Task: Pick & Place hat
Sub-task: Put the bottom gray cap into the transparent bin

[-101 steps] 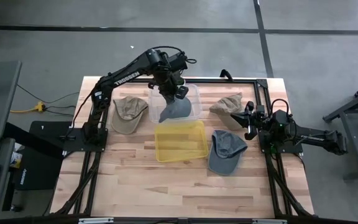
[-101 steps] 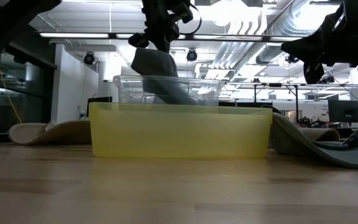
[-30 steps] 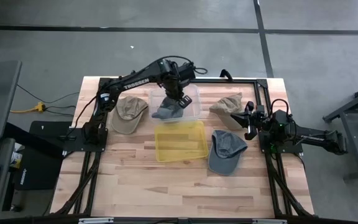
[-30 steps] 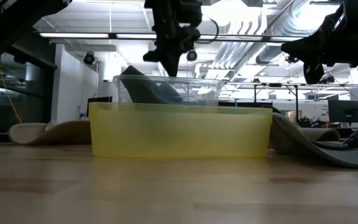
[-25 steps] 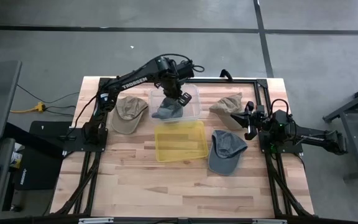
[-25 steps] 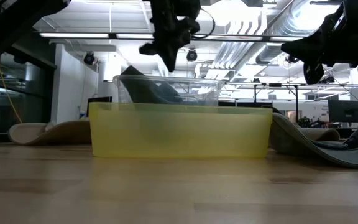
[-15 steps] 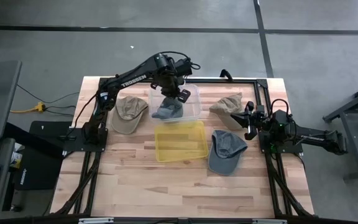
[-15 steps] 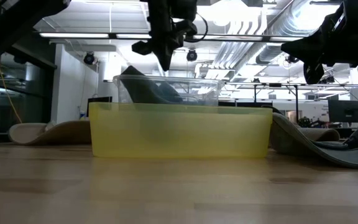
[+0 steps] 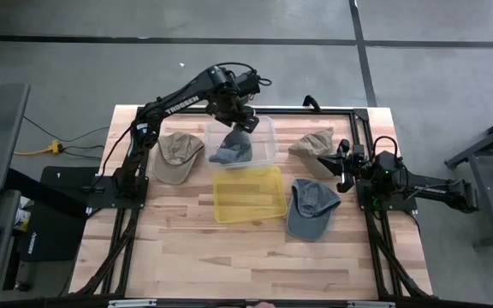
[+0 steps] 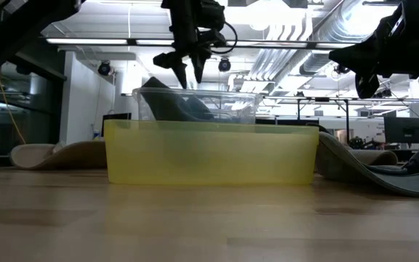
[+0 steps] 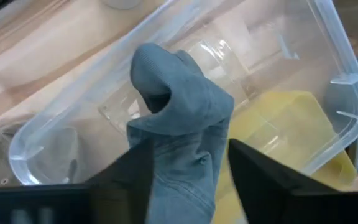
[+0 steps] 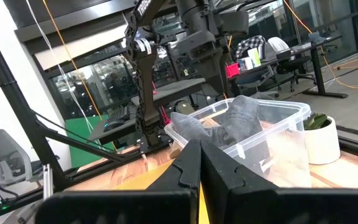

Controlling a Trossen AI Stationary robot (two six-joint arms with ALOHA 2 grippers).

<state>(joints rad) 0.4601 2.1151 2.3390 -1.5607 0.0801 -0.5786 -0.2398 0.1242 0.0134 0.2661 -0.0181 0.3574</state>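
The clear bin [image 9: 261, 137] sat at the far middle of the table [image 9: 195, 257] and held a crumpled blue-grey hat [image 9: 232, 151], one fold rising above the rim. The yellow bin [image 9: 248, 193] stood just in front of it; nothing could be seen inside it. The left gripper [image 9: 245, 122] hung above the clear bin, fingers spread, gripping nothing, clear of the hat. A tan hat [image 9: 178, 154] lay left of the bins, another tan hat [image 9: 311, 144] and a grey hat [image 9: 311, 208] to their right. The right gripper [image 9: 342, 169] waited at the table's right edge, fingers closed and empty.
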